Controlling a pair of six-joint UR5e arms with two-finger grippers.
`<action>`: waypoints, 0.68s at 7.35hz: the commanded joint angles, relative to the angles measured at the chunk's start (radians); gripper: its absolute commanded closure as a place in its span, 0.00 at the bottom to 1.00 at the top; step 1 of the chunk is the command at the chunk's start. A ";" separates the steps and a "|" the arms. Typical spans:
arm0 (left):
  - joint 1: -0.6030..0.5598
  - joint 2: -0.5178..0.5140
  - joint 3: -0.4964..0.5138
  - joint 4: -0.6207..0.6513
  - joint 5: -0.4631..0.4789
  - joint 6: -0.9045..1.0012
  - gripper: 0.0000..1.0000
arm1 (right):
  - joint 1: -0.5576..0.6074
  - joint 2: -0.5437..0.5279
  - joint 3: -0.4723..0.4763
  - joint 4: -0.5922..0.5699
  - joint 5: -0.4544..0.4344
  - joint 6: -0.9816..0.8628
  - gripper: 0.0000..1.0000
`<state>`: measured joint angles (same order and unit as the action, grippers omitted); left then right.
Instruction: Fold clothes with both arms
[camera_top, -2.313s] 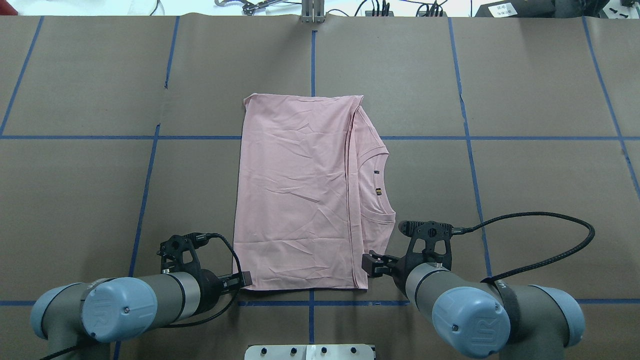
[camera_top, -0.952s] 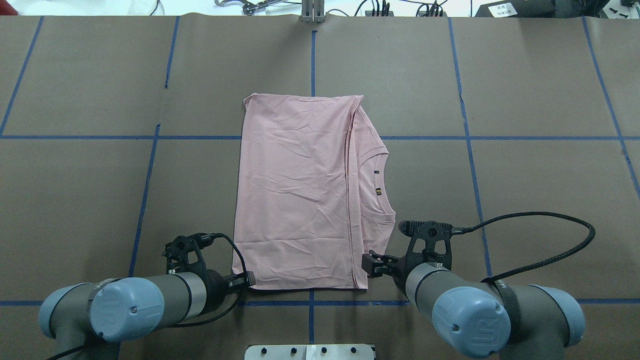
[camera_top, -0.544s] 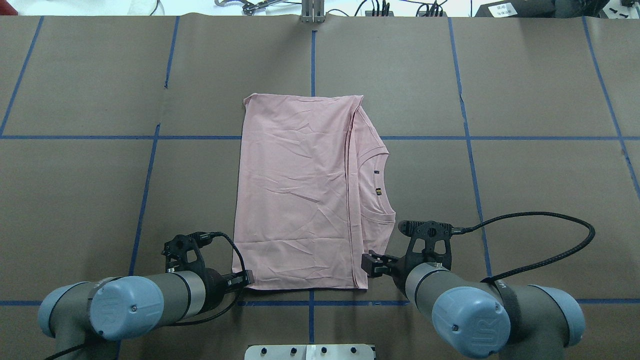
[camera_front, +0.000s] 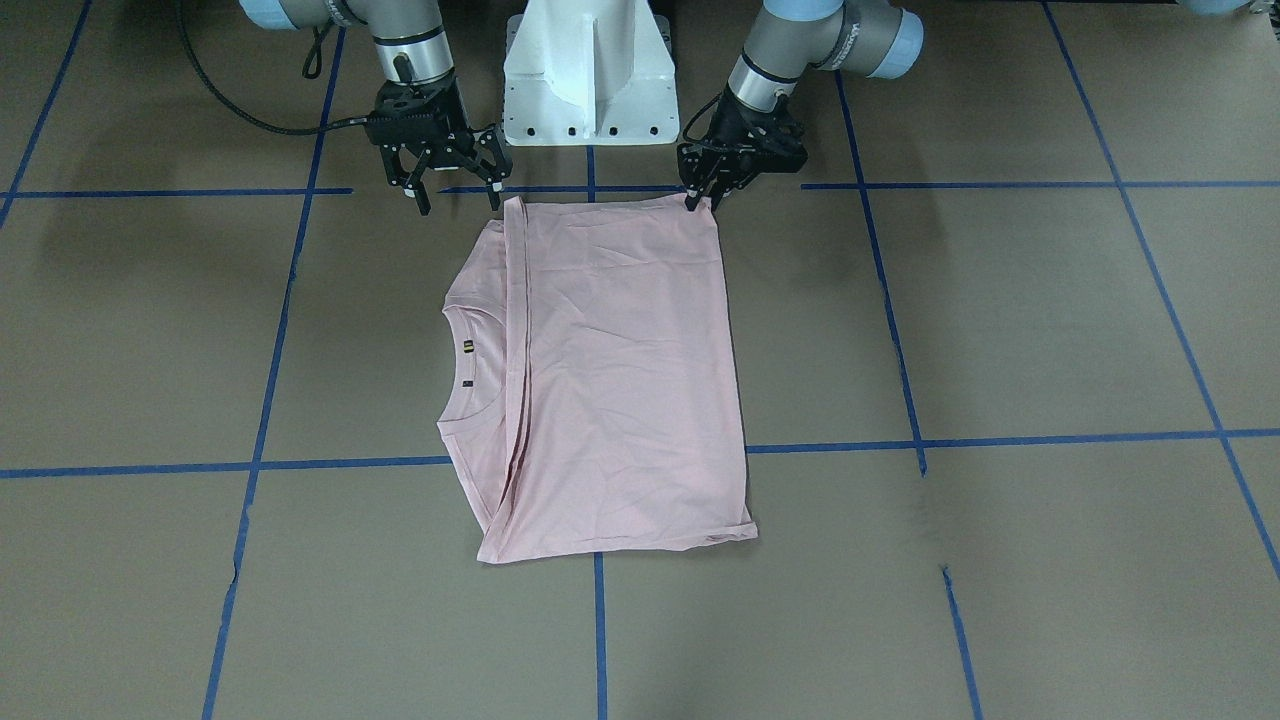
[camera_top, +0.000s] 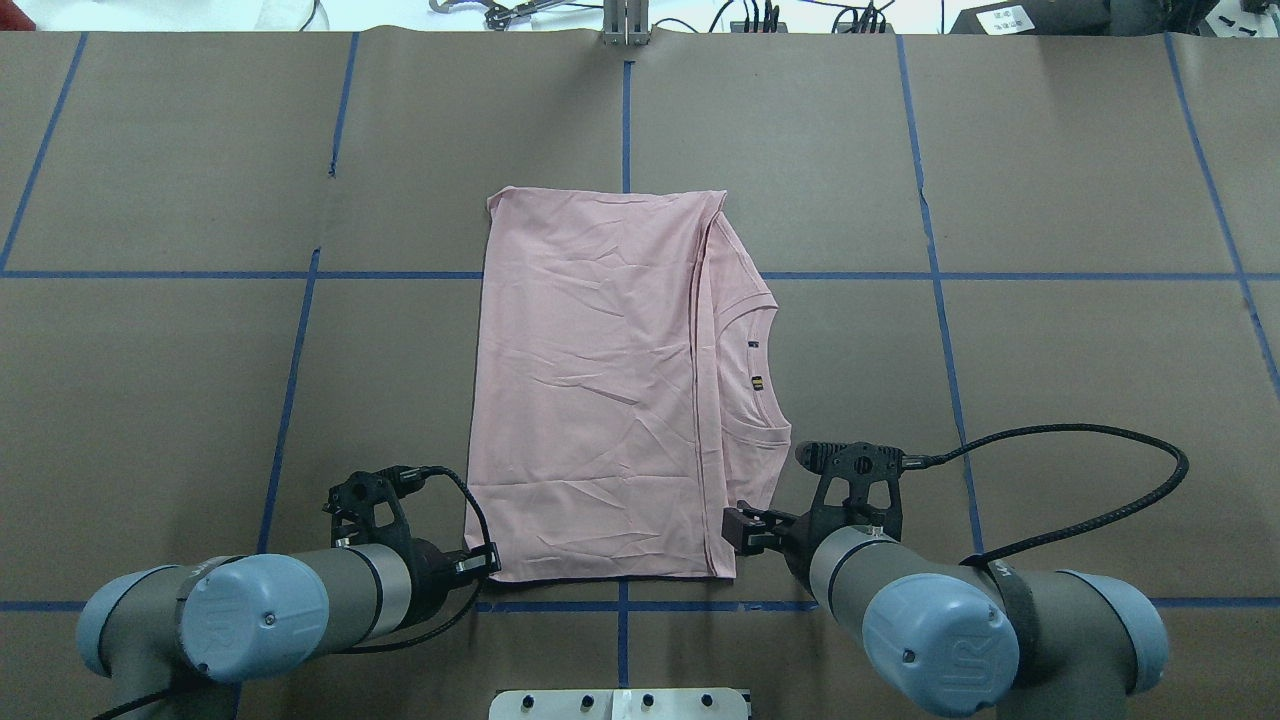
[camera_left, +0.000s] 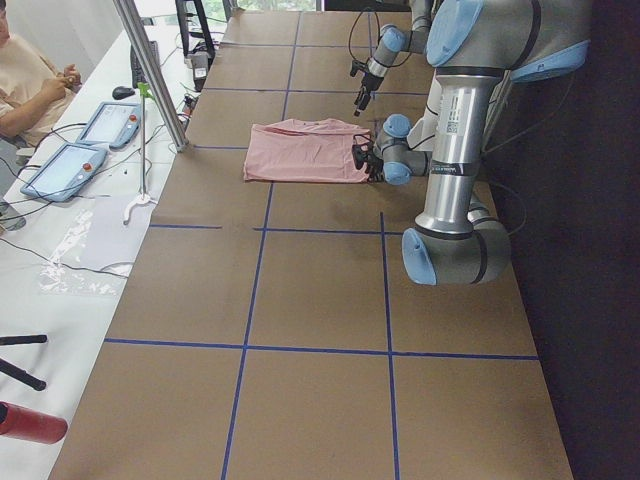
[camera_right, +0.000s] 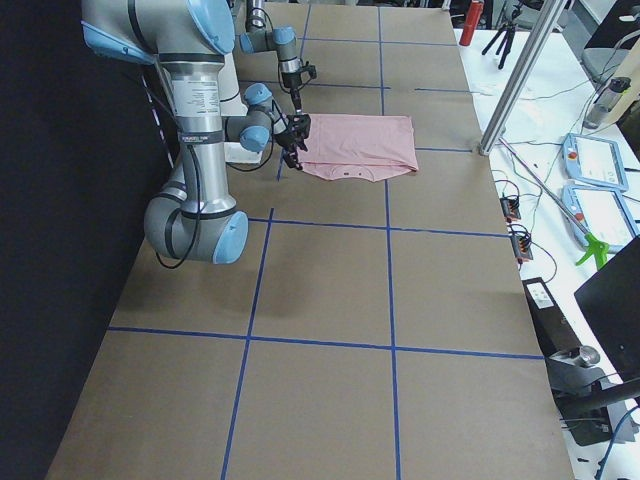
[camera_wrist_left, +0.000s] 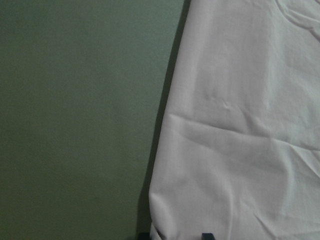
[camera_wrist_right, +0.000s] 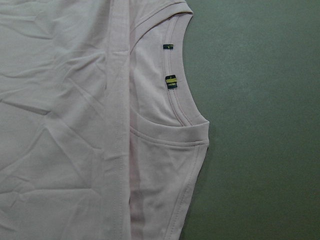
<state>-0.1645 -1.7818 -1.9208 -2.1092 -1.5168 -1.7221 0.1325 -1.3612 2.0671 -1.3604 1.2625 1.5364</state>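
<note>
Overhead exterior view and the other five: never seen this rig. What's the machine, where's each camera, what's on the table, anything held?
A left arm and a right arm share one table, each ending in a two-finger pincer. The overhead picture looks from behind the robot; the front-facing one looks back at it, so sides swap. Two side pictures look along the table from either end. The two wrist pictures are close-ups from cameras on the arms. On the table lies one pink T-shirt, partly folded, collar toward the robot's right. The right pincer is open at the shirt's near corner, holding nothing. The left pincer has its tips at the other near corner; whether it grips, I cannot tell.
</note>
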 joint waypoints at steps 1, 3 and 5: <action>0.003 -0.001 -0.004 0.000 0.001 -0.001 1.00 | -0.028 0.034 -0.019 -0.014 0.000 0.095 0.06; 0.003 -0.001 -0.010 0.000 0.001 -0.001 1.00 | -0.030 0.158 -0.082 -0.150 0.000 0.148 0.15; 0.005 -0.002 -0.010 0.000 0.001 -0.001 1.00 | -0.033 0.188 -0.100 -0.206 -0.005 0.151 0.20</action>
<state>-0.1601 -1.7834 -1.9305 -2.1092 -1.5156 -1.7227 0.1021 -1.1960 1.9810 -1.5255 1.2615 1.6814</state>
